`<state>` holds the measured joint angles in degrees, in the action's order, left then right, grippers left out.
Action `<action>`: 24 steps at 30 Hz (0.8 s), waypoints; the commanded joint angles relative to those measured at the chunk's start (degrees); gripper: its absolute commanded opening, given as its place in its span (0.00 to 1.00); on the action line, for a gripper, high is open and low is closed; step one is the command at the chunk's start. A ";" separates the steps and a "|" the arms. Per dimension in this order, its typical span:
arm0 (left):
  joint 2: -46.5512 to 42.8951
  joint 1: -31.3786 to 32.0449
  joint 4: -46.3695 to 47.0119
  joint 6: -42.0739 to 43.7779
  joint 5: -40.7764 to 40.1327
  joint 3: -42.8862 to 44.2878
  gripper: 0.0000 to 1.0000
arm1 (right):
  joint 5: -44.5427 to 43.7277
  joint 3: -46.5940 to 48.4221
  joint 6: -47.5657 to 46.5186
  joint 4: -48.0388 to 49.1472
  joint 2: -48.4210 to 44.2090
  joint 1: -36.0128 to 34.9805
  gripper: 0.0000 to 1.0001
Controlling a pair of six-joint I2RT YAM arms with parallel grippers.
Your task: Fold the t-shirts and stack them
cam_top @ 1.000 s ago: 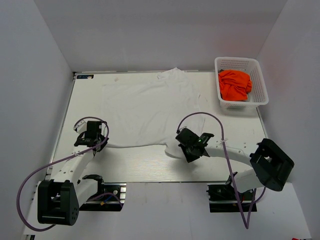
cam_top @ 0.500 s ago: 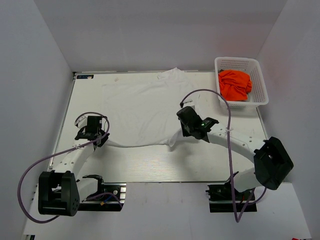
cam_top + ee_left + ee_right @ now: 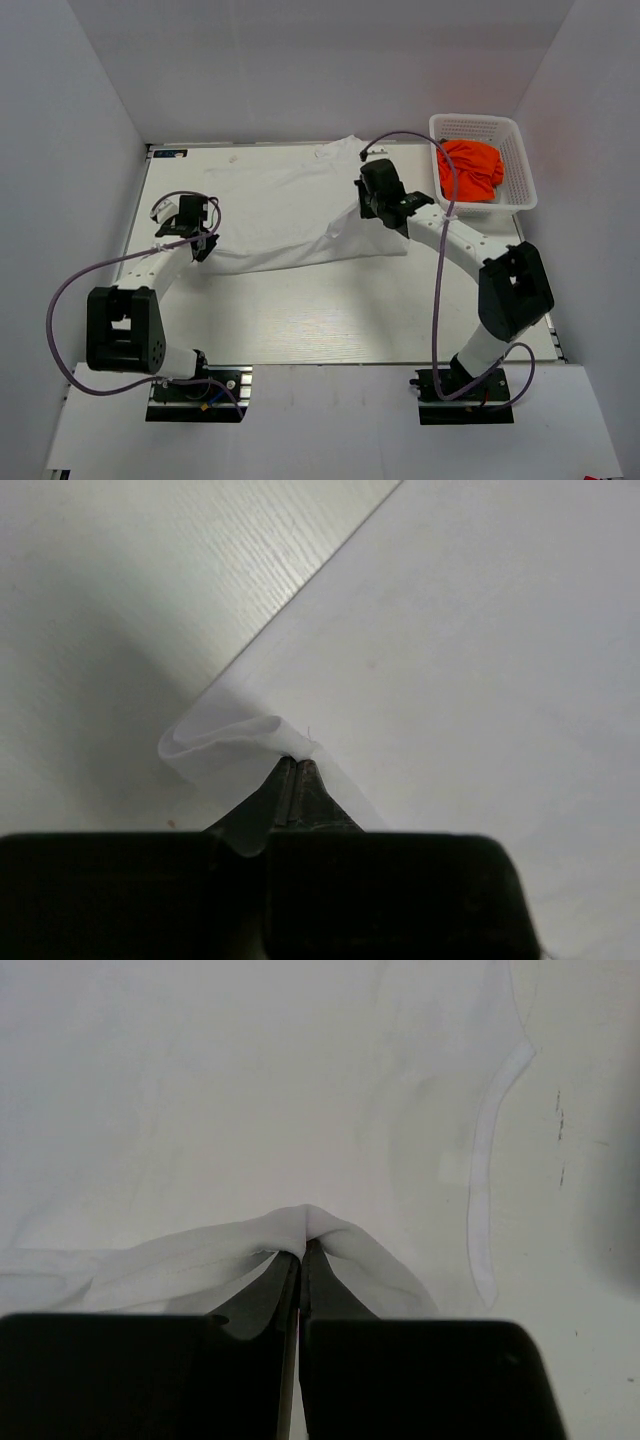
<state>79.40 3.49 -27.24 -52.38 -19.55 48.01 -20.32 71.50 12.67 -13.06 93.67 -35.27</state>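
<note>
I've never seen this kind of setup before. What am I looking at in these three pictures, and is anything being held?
Two white robot arms are bolted at the near edge of a table. The wide picture comes from a fixed camera above and behind them. The other two come from a small camera on each wrist, looking along that arm's own fingers.

A white t-shirt lies spread on the table. The left gripper is shut on a pinch of the shirt's near edge. The right gripper pinches the same shirt further right. Each wrist picture shows cloth bunched between closed dark fingers, so the arms appear to be mid-fold.

An orange t-shirt sits crumpled in a white mesh basket at the table's far right corner.
</note>
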 commanded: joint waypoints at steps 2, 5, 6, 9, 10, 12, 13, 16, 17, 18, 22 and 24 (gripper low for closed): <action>3.56 -0.85 -0.88 -1.23 -3.91 5.07 0.00 | 4.67 7.22 -3.26 2.34 3.71 2.66 0.00; 8.39 -0.85 -1.67 -1.23 -5.15 10.15 0.00 | 6.60 11.61 -4.84 1.55 7.84 4.41 0.00; 9.80 -0.85 -1.67 -0.71 -5.67 11.22 0.00 | 7.04 12.51 -5.80 1.20 9.93 4.76 0.00; 16.72 -1.46 -4.12 -1.23 -6.46 17.36 0.01 | 7.05 18.56 -6.25 -0.82 17.84 6.34 0.00; 18.84 -1.46 -5.79 -1.23 -6.46 19.03 0.05 | 7.13 21.63 -6.25 -1.26 19.08 6.61 0.00; 25.41 -2.07 -9.03 -3.76 -5.76 24.22 0.37 | 7.31 26.54 -5.63 -1.01 23.30 7.40 0.00; 27.46 -2.60 -12.97 -4.83 -5.76 26.06 0.55 | 8.00 28.49 -5.29 -1.44 27.49 8.19 0.05; 32.12 -5.06 -16.25 -5.98 -5.07 33.79 0.87 | 10.11 39.39 -1.69 -6.17 34.00 9.77 0.78; 32.14 -5.07 -16.26 -5.98 -3.93 35.12 0.98 | 10.64 41.41 -0.64 -7.15 34.73 9.60 0.87; 32.14 -5.59 -16.26 -4.67 -3.13 37.83 1.00 | 13.00 44.65 -0.45 -8.03 35.00 10.12 0.90; 30.48 -5.60 -15.39 -2.21 -0.15 39.71 1.00 | 14.86 35.31 -0.45 -3.30 27.83 10.04 0.90; 27.84 -5.60 -12.93 -0.45 2.14 36.30 1.00 | 15.31 25.75 0.42 -0.58 23.61 10.04 0.90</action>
<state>113.19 -2.52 -41.23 -55.27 -20.93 85.08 -7.64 104.47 11.62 -16.34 125.69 -24.91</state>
